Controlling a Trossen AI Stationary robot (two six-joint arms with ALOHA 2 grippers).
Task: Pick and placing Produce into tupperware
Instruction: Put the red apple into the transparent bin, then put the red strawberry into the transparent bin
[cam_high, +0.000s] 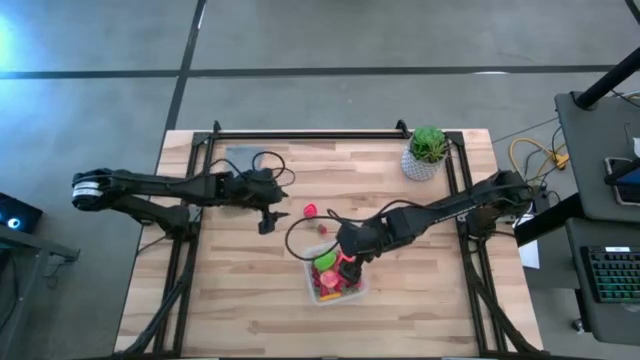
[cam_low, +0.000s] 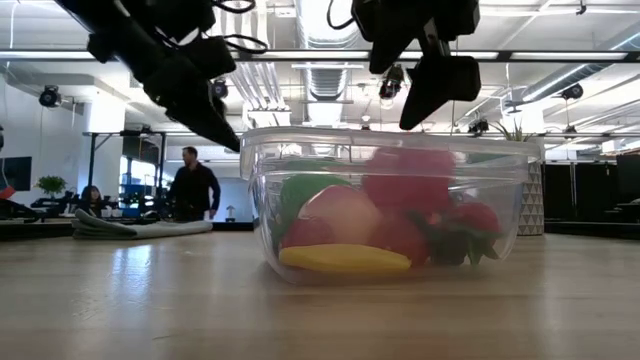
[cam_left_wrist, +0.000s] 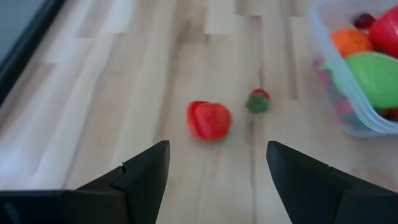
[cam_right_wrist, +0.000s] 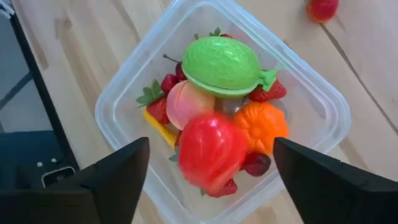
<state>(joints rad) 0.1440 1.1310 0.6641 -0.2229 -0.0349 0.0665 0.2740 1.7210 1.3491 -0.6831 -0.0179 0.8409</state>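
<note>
- Clear plastic walls of the tupperware sit directly under the right gripper, whose two dark fingers stand wide apart with nothing between them.
- Just past those fingers, a large red fruit sits uppermost in the pile inside the tupperware, blurred in the right wrist view.
- Beside it lie an orange piece, a pink peach-like piece and a green lumpy fruit; strawberries and a strip of yellow are packed around and beneath them.
- From table height the tupperware is seen well filled, with the right gripper hanging just above its rim.
- From overhead the tupperware sits near the table's middle, slightly toward the front, with the right gripper over its rear part.
- Wood table beyond the tupperware carries two loose pieces: a red tomato-like piece and a small strawberry.
- The left gripper hovers just short of those two pieces, its fingers spread and empty; the red piece lies ahead of the gap between them, not touched.
- Farther back, a potted plant stands at the table's rear right corner.
- Past the table, a person stands in the room.
</note>
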